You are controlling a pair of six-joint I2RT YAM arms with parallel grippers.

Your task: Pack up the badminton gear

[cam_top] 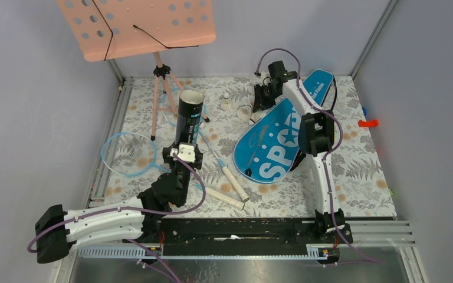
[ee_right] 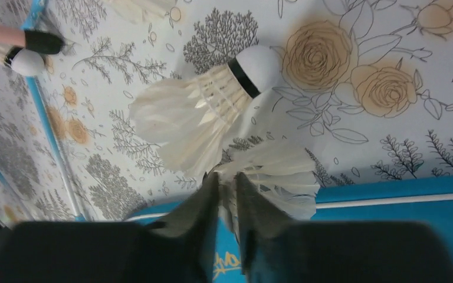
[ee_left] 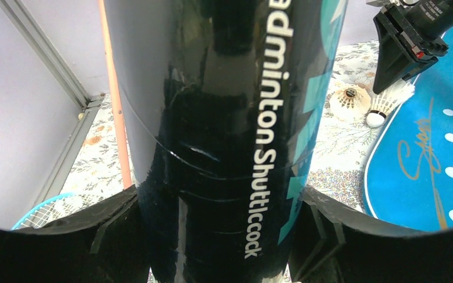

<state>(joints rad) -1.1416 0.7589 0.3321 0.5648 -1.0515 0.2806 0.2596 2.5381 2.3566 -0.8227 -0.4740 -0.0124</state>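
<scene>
Near table centre: dark tube [cam_top: 190, 112], upright, clamped between left gripper [ee_left: 221, 230] fingers. Far side, at blue bag [cam_top: 271, 141] edge: right gripper [ee_right: 227, 194] pinched onto feathers of one shuttlecock [ee_right: 277, 171]; second shuttlecock [ee_right: 200, 112] just beside.

The dark tube [ee_left: 224, 141] overfills the left wrist view, mouth and base cut off by the edges and its print's first letter lost; from above, the left gripper [cam_top: 185, 147] hides its foot. Well right of the tube, the right gripper [ee_right: 227, 180] shows as blurred dark fingers, hiding the cork of the shuttlecock [ee_right: 277, 171] caught between them. Behind the tube, the music stand [cam_top: 135, 26] is cropped by the top edge.
</scene>
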